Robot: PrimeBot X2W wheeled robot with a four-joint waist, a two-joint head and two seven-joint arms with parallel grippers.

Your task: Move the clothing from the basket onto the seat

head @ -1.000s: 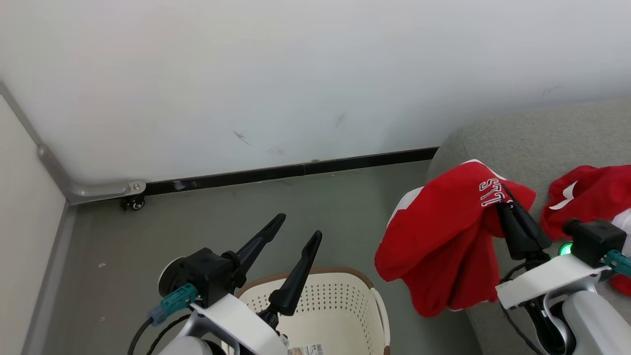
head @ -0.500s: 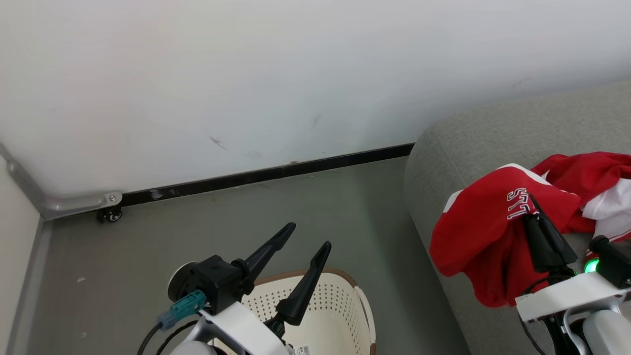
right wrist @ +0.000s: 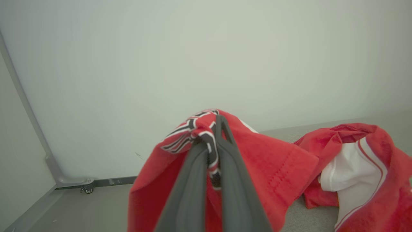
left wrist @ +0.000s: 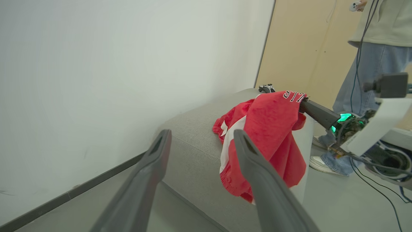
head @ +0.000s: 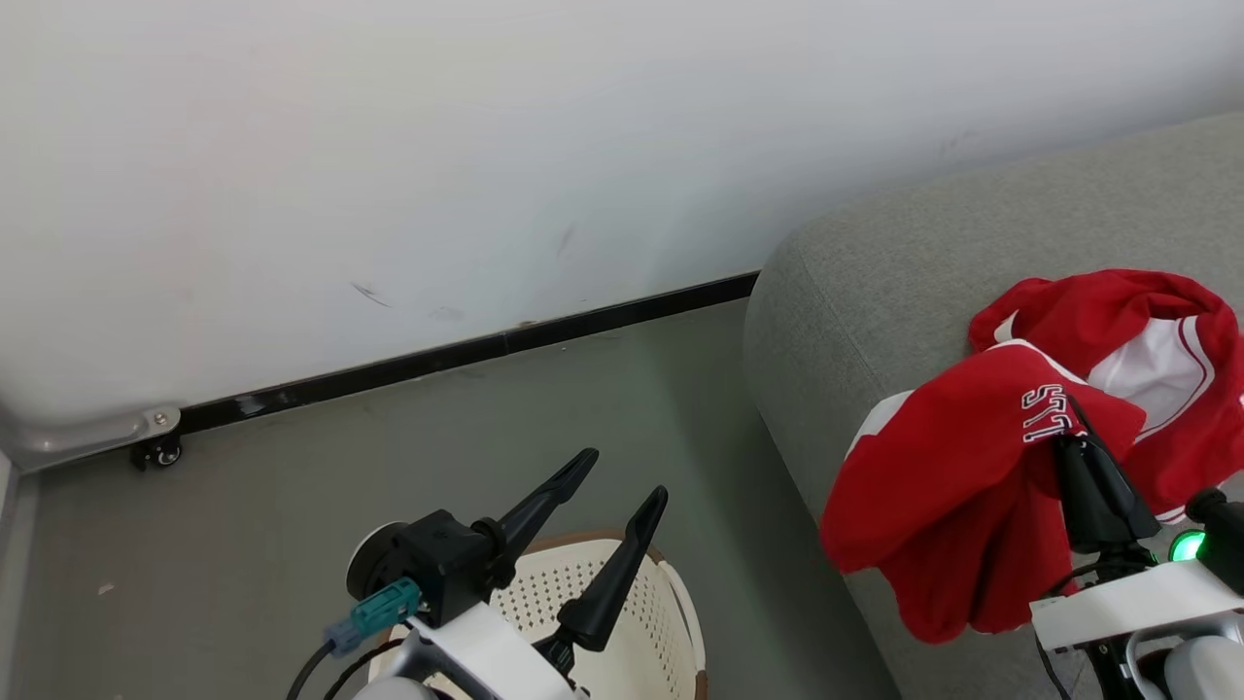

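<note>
A red jersey (head: 933,467) with black-and-white lettering is pinched at its lettered fold by the right claw (head: 1077,442), whose fingers are pressed together on the cloth. The jersey is held over the near corner of the grey seat (head: 875,262), and its lower folds droop down the seat's side. A second red garment (head: 1147,331) with white panels is heaped on the seat just behind it. The left claw (head: 624,473) is spread wide and empty above the white basket (head: 651,642), which stands on the floor (head: 389,437) beside the seat.
</note>
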